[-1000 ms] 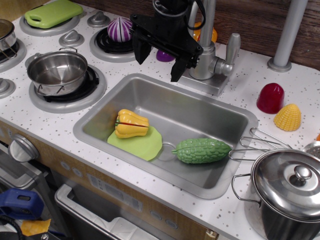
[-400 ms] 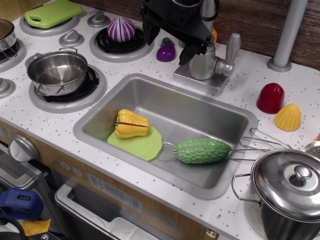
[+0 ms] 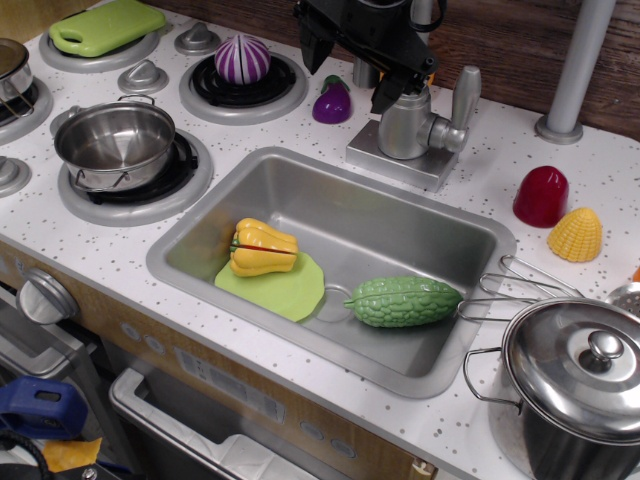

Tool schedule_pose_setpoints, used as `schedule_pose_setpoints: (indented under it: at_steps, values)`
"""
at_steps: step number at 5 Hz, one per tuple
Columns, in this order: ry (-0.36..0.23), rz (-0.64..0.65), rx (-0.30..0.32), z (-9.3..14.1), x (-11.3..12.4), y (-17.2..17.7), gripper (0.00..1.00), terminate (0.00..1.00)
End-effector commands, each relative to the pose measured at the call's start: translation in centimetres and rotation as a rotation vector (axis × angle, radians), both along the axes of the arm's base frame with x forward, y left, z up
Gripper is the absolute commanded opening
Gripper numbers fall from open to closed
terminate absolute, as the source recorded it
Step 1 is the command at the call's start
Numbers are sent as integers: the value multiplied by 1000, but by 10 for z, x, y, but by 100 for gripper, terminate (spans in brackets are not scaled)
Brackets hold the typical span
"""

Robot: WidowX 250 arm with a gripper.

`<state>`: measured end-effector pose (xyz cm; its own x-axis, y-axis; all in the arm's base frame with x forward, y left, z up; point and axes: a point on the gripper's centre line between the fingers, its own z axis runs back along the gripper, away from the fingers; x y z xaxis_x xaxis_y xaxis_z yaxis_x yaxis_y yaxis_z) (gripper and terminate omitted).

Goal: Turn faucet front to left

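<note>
A black gripper (image 3: 352,60), fingers spread and holding nothing, hovers beside the faucet (image 3: 415,120) behind the sink (image 3: 200,235); the spout's direction is hidden, so progress is unclear.

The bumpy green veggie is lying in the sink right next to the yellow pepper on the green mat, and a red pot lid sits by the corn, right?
Almost. The bumpy green veggie lies in the sink, but apart from the yellow pepper, which sits on the green mat. The observation.image view shows a gap between them.
</note>
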<state>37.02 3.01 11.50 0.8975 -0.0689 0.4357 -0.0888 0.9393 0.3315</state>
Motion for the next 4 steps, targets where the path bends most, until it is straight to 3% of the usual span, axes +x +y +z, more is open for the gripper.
schedule_pose_setpoints:
  at_steps: [1,2,4]
  values:
    - [-96,-4,26,12,20,11,100,0]
    - [-119,-30,44,15,30,26,0,0]
    - [-156,-104,62,11,48,56,0,0]
